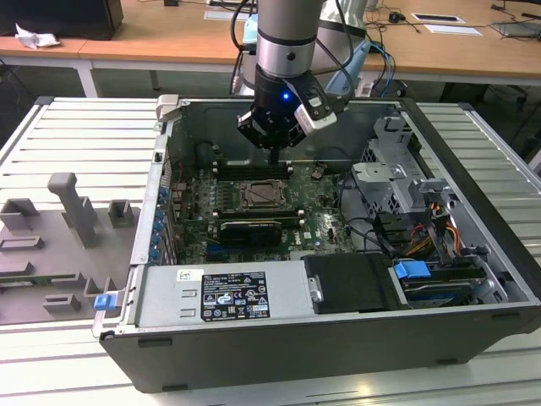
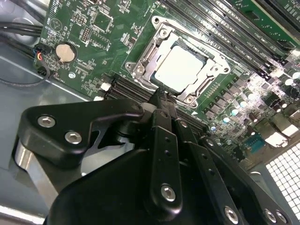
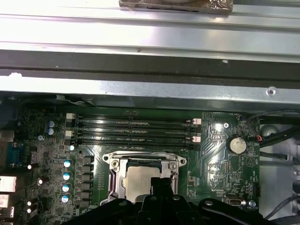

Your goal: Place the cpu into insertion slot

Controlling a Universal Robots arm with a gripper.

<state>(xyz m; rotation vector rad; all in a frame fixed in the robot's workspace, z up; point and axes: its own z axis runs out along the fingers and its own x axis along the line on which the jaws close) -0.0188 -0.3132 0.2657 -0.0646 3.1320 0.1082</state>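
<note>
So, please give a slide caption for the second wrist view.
Gripper poised above the chip lying in its socket on the green board.

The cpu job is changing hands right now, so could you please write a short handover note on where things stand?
Gripper: above the motherboard inside the open computer case, fingers shut together with nothing between them.
Cpu: lying silver side up in the insertion slot, seen in both wrist views.
Done: the chip sits within the socket frame and looks level.
Left: whether the metal frame and lever are closed over it cannot be told; check that before powering anything.
</note>
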